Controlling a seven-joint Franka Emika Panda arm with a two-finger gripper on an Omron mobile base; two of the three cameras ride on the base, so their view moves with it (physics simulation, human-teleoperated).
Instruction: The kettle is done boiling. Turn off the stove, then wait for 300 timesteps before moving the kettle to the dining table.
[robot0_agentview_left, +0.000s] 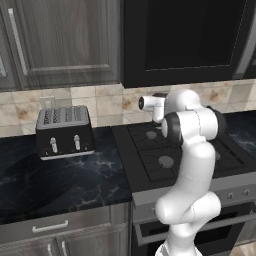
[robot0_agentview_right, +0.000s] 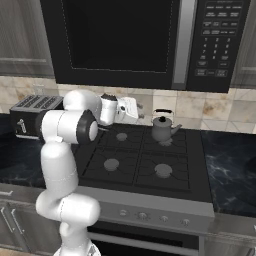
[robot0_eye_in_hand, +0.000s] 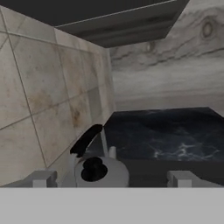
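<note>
Gripper (robot0_agentview_right: 139, 111) jaws wide, hovering beside kettle (robot0_agentview_right: 163, 128) on stove (robot0_agentview_right: 150, 165); centre over black handle, then close.

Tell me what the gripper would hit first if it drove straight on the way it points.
Most likely the kettle: in the hand view it sits low between the open gripper's fingertips, handle arched toward the tiled wall. Depth is unclear, so it might pass just above the lid.

We see flat, even rendered light, moderately dim, with no clear source. Shadows are faint. The black counter (robot0_agentview_left: 60, 180) shows soft sheen, no glare. All views are soft and low-resolution.
</note>
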